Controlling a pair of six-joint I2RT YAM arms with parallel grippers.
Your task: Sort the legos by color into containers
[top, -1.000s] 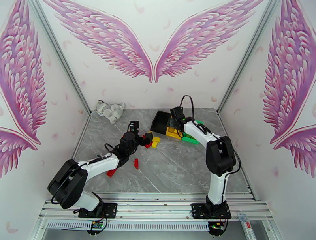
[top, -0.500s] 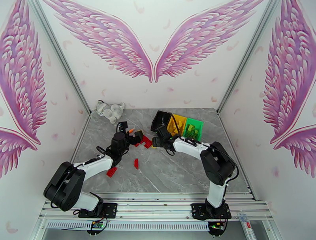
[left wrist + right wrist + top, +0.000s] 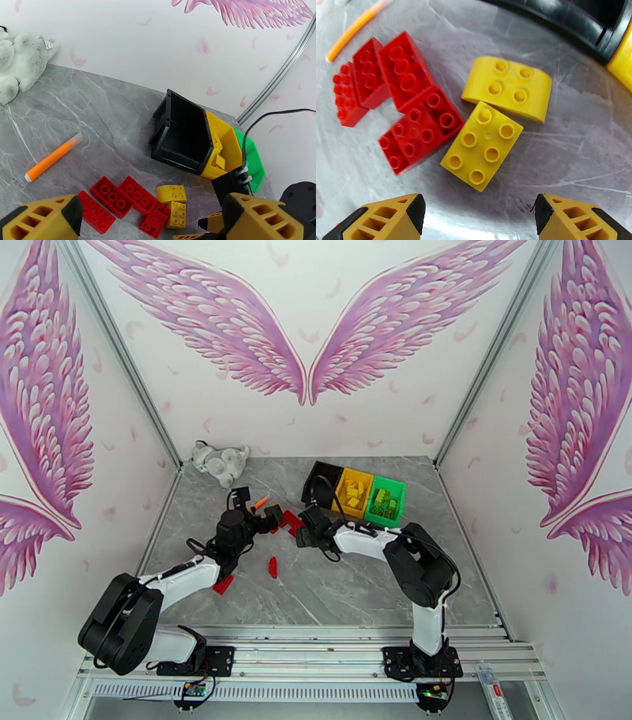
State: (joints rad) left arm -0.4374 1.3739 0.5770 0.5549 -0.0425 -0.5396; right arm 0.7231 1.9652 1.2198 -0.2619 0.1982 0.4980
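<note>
Legos (image 3: pixel 434 118) clustered on the desk (image 3: pixel 98 114), both hands open
Two yellow bricks (image 3: pixel 482 146) lie right beside red bricks (image 3: pixel 420 130), near the black bin (image 3: pixel 181 134). Right hand (image 3: pixel 478 213) hovers over them, fingers spread, empty; left hand (image 3: pixel 154 215) wide open, also empty.

The right hand (image 3: pixel 478 212) has swung from the bins (image 3: pixel 385 518) to the loose bricks (image 3: pixel 482 146).

White walls (image 3: pixel 316 433) with pink wing murals (image 3: pixel 229 327), grey marble tabletop (image 3: pixel 355 587)
</note>
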